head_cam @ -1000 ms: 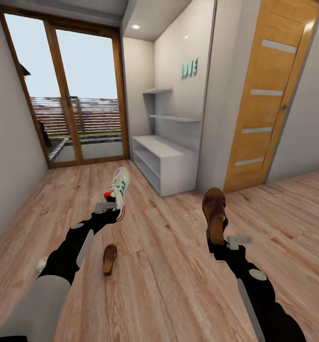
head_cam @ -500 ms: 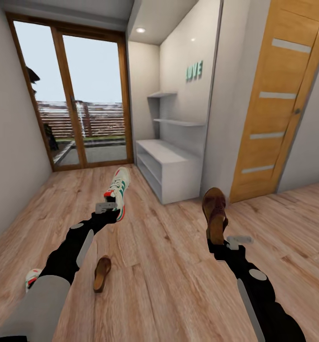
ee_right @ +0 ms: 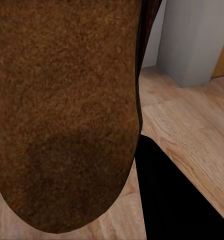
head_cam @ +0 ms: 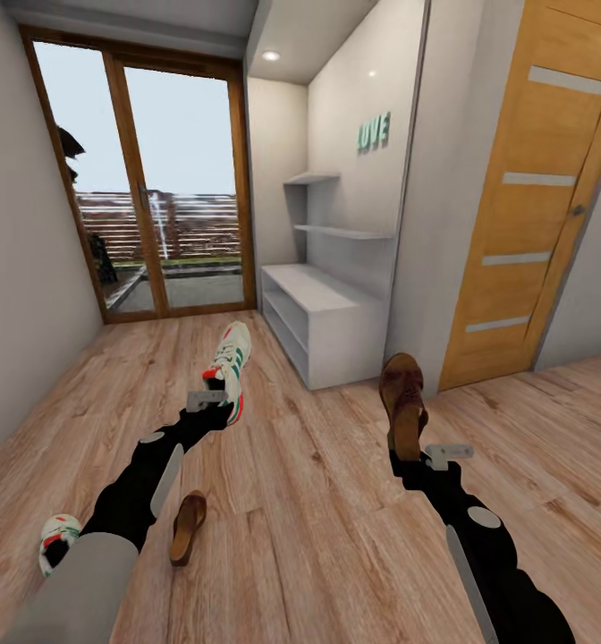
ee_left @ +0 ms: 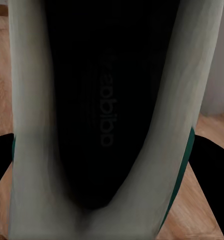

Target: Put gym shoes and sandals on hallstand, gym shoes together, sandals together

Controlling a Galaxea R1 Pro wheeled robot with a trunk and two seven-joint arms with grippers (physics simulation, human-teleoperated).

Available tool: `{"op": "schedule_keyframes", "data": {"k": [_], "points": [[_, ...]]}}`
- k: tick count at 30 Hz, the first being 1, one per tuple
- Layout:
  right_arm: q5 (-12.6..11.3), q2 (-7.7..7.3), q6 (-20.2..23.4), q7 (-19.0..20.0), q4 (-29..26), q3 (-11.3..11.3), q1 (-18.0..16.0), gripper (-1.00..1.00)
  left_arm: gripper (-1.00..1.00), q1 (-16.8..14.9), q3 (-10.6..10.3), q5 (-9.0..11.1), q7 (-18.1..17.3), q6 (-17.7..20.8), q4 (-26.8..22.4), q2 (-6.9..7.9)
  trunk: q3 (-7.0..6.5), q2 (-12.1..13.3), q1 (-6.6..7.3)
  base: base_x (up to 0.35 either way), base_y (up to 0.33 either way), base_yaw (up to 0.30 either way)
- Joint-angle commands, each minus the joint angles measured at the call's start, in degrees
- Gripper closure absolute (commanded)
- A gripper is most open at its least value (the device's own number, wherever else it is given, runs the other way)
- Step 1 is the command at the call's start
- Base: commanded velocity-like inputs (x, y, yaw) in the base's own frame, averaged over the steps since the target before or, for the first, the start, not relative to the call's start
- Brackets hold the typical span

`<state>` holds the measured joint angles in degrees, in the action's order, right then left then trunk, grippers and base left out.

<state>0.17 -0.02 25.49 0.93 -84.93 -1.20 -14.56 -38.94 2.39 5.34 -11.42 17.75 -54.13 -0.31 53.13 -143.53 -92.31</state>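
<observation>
My left gripper [head_cam: 216,402] is shut on one gym shoe [head_cam: 228,368], white with teal stripes and red patches, held above the corridor floor [head_cam: 300,501]; its dark inside [ee_left: 104,110] faces the left wrist camera. The right gripper [head_cam: 409,449] is shut on a brown sandal [head_cam: 401,401], held toe up; its brown surface [ee_right: 67,100] looms close in the right wrist view. The second sandal [head_cam: 187,526] lies on the floor beside my left arm. Farther left lies the second gym shoe [head_cam: 57,541], partly hidden by my left shoulder. The white hallstand [head_cam: 323,326] stands ahead against the right wall, bare on top.
Two thin white wall shelves hang above the hallstand. Glass patio doors [head_cam: 148,179] close the corridor's far end. A wooden door [head_cam: 524,197] is at the right past a wall corner [head_cam: 421,268]. A grey wall [head_cam: 23,295] runs along the left.
The whole view has shifted: the hallstand looks nearer, and the floor sandal and shoe sit lower and further left. Both arms keep their hold and pose.
</observation>
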Motion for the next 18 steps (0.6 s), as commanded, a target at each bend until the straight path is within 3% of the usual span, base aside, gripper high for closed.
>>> {"op": "schedule_keyframes", "data": {"k": [1, 8, 18], "points": [[-0.17, -0.01, 0.46, -0.06, -0.12, -0.10, -0.03, 1.00, 1.00, 0.31, 0.16, 0.54, -0.19, 0.52, -0.15, -0.30, 0.06, -0.03, 0.01, 0.000, 0.000, 0.000], [-0.17, 0.00, 0.52, -0.07, -0.15, -0.11, -0.03, 1.00, 1.00, 2.20, 0.16, 0.54, -0.19, 0.53, -0.18, -0.40, 0.06, -0.03, 0.01, 0.002, -0.016, 0.000], [-0.17, 0.01, 0.52, -0.06, -0.08, -0.11, -0.03, 1.00, 1.00, 2.20, 0.16, 0.54, -0.19, 0.53, -0.18, -0.40, 0.06, -0.03, 0.01, 0.073, -0.256, 0.000]]}}
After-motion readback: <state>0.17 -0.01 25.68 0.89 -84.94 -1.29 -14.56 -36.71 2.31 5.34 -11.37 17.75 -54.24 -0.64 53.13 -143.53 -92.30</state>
